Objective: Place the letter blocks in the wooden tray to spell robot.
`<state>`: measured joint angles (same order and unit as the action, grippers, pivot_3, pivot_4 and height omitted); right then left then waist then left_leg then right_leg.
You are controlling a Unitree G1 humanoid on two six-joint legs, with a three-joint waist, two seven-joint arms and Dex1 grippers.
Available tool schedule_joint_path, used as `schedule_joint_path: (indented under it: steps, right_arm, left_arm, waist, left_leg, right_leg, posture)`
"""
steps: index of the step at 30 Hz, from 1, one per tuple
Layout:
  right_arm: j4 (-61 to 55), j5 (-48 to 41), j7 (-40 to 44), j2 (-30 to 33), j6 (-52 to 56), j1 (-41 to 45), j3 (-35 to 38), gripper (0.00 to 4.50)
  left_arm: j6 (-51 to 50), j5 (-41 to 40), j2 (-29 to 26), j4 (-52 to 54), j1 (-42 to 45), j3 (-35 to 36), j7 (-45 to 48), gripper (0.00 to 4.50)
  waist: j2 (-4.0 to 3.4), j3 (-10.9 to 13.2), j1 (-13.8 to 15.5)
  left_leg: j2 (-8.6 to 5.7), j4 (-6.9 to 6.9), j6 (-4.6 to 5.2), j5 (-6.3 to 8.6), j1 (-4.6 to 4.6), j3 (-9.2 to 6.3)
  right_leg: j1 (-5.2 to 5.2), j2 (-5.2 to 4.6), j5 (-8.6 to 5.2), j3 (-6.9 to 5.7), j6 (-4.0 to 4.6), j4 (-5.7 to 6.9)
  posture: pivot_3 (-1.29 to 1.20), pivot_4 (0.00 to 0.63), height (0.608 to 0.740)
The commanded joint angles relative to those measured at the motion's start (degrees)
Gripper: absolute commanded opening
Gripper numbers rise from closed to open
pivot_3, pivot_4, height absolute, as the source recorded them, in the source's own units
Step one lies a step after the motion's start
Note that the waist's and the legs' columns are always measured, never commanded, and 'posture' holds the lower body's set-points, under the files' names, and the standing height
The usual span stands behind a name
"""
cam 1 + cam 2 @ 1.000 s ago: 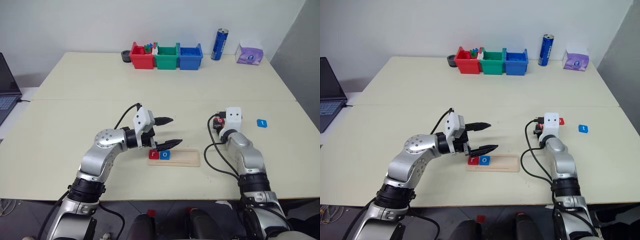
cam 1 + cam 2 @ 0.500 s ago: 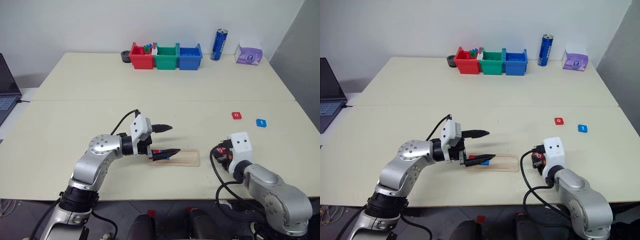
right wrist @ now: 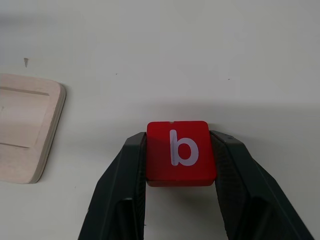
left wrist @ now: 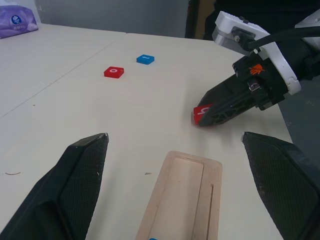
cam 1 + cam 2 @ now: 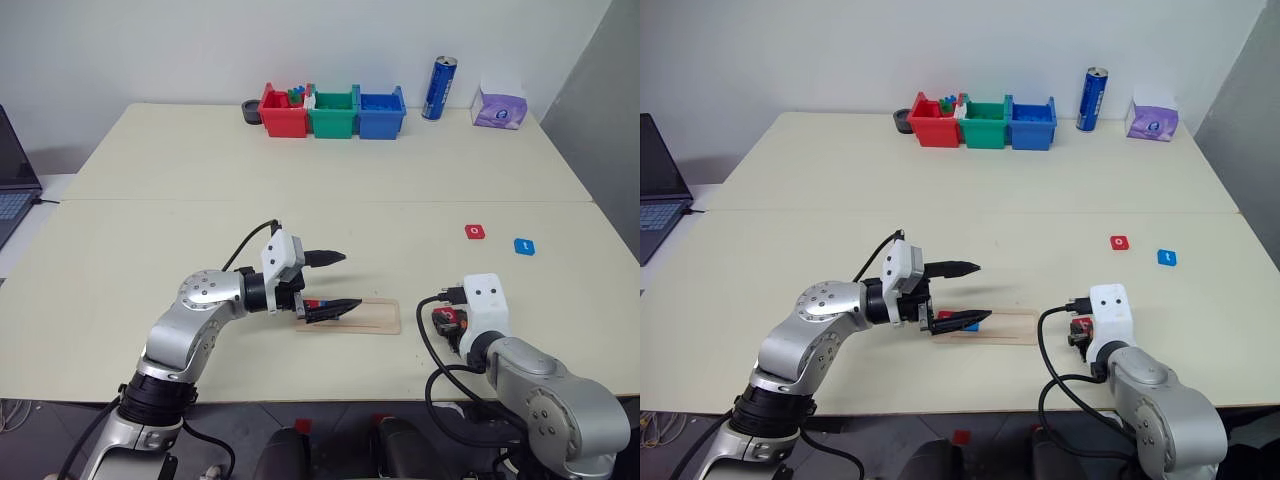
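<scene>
The wooden tray (image 5: 362, 315) lies at the table's front centre. A blue letter block (image 5: 971, 324) sits near its left end, partly hidden by my left gripper's lower finger. My left gripper (image 5: 337, 283) hovers open over that end, pointing right. Just right of the tray, low over the table, my right gripper (image 3: 181, 139) is shut on a red block marked b (image 3: 181, 152). That gripper and block also appear in the left wrist view (image 4: 202, 114). A red o block (image 5: 473, 231) and a blue t block (image 5: 523, 246) lie loose farther back on the right.
Red (image 5: 284, 114), green (image 5: 332, 115) and blue (image 5: 381, 113) bins stand at the back centre. A blue can (image 5: 440, 88) and a purple tissue pack (image 5: 499, 108) are to their right. A laptop (image 5: 12, 165) sits off the left edge.
My right arm has drawn back toward the front edge with the red b block, from beside the loose tiles to just right of the tray. The left gripper stays open over the tray.
</scene>
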<state>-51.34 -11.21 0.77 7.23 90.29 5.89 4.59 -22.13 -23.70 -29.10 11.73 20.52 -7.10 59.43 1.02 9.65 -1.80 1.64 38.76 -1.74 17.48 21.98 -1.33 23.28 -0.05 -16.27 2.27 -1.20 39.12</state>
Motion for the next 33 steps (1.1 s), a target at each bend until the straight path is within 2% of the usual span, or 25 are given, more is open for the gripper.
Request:
schedule_joint_path:
  steps: [1,5,6,10,12,14,15,16,18,21,24,28,33]
  right_arm:
    - [-1.19,0.42,0.33,-0.81,-0.49,-0.21,0.93,2.84]
    - [-1.75,0.78,1.08,-0.37,-0.03,0.53,1.65,4.24]
    - [-1.86,0.88,1.15,-0.10,-0.01,0.77,1.90,4.47]
    - [-3.70,0.02,3.16,-0.46,-0.03,4.87,4.64,4.47]
    - [-3.28,-1.98,6.53,-1.39,-0.47,10.58,8.61,4.47]
    - [-1.44,-4.13,10.44,0.74,-2.23,14.91,10.97,4.47]
    - [1.43,-6.79,15.32,4.19,-6.06,17.46,12.63,4.47]
    - [4.62,-9.18,23.30,9.82,-13.74,17.79,12.75,4.47]
    - [9.41,-12.13,33.95,17.46,-25.19,16.61,12.36,4.47]
    - [17.80,-12.15,48.15,25.72,-43.15,9.72,10.04,4.47]
    - [28.23,-8.32,61.71,32.29,-62.61,3.37,3.88,4.47]
    - [38.42,-6.22,68.76,34.58,-75.21,3.38,-1.73,4.47]
    - [50.63,-3.46,73.57,36.08,-84.83,7.04,-5.69,4.47]
  left_arm:
    - [0.26,-0.77,-0.07,2.50,0.29,-0.11,-0.06,4.50]
    - [0.42,-0.78,-0.02,2.45,0.15,-0.11,-0.08,4.50]
    - [0.47,-0.77,0.00,2.46,0.06,-0.14,-0.09,4.50]
    - [0.71,-0.82,0.03,2.36,-0.18,-0.06,-0.05,4.50]
    - [0.99,-0.78,0.06,1.97,-0.12,0.04,0.03,4.50]
    - [1.22,-0.74,0.10,1.68,-0.08,0.06,0.11,4.50]
    - [1.35,-0.73,0.16,1.50,0.01,0.03,0.19,4.50]
    - [1.45,-0.81,0.25,1.30,0.12,-0.07,0.40,4.50]
    - [1.63,-0.85,0.46,0.88,0.37,-0.26,0.70,4.50]
    - [2.24,-0.55,0.82,-0.08,1.02,-0.80,1.22,4.50]
    - [3.18,-0.13,1.26,-1.43,2.10,-1.32,1.90,4.50]
    - [3.84,0.00,1.13,-1.98,2.61,-1.84,2.73,4.50]
    - [4.16,0.31,0.89,-1.99,2.53,-1.94,3.13,4.50]
  waist:
    - [0.00,0.00,0.00]
    - [0.00,0.00,0.00]
    - [0.00,0.00,-0.01]
    - [-0.01,0.01,-0.05]
    - [-0.01,0.01,-0.11]
    - [-0.02,0.01,-0.08]
    - [-0.02,0.01,-0.05]
    - [-0.03,0.03,-0.04]
    - [-0.01,0.07,0.36]
    - [0.06,0.07,0.44]
    - [0.05,0.07,0.25]
    - [0.05,0.10,-0.28]
    - [0.04,0.10,-0.04]
  left_leg:
    - [0.00,0.00,0.00,0.00,0.00,0.00]
    - [0.00,0.00,0.00,0.00,0.00,0.00]
    - [0.00,0.00,0.00,0.00,0.00,0.00]
    - [-0.01,0.00,0.00,0.00,0.00,0.01]
    - [-0.01,0.00,0.00,0.00,-0.02,0.01]
    - [0.00,0.00,0.00,0.00,-0.02,-0.01]
    - [0.00,0.01,0.00,0.00,-0.02,-0.02]
    - [-0.01,0.00,0.01,0.00,-0.02,-0.03]
    - [-0.10,0.00,0.03,0.01,0.01,-0.01]
    - [-0.11,0.00,0.18,0.11,0.08,-0.02]
    - [-0.09,-0.01,0.25,0.15,0.09,0.04]
    - [-0.07,0.06,0.25,0.14,-0.06,0.13]
    - [-0.01,0.14,0.23,0.12,-0.14,0.07]
  right_leg:
    - [0.00,0.00,0.00,0.00,0.00,0.00]
    - [0.00,0.00,0.00,0.00,0.00,-0.01]
    - [0.00,0.00,0.00,0.00,0.00,-0.01]
    - [0.00,0.00,0.00,0.00,0.00,0.00]
    - [0.00,0.01,0.00,0.01,0.00,0.01]
    - [0.00,0.03,0.01,-0.01,0.00,0.01]
    - [-0.01,0.03,0.01,-0.03,0.01,0.01]
    - [-0.02,0.02,0.01,-0.04,0.01,-0.03]
    - [-0.07,-0.07,0.01,-0.07,0.00,-0.14]
    - [-0.11,-0.11,-0.04,-0.15,-0.08,-0.26]
    - [-0.09,-0.11,-0.06,-0.09,-0.09,-0.25]
    - [-0.10,-0.09,-0.02,0.02,-0.05,-0.05]
    - [-0.13,0.03,0.03,0.04,0.02,0.01]
  posture:
    - [0.00,0.150,0.740]
    - [0.00,0.150,0.740]
    - [0.00,0.150,0.740]
    - [0.00,0.150,0.740]
    - [0.00,0.150,0.740]
    - [0.00,0.150,0.740]
    - [0.00,0.150,0.740]
    - [0.00,0.150,0.740]
    - [0.00,0.150,0.740]
    - [0.00,0.150,0.740]
    - [0.00,0.150,0.740]
    - [0.00,0.150,0.740]
    - [0.00,0.150,0.740]
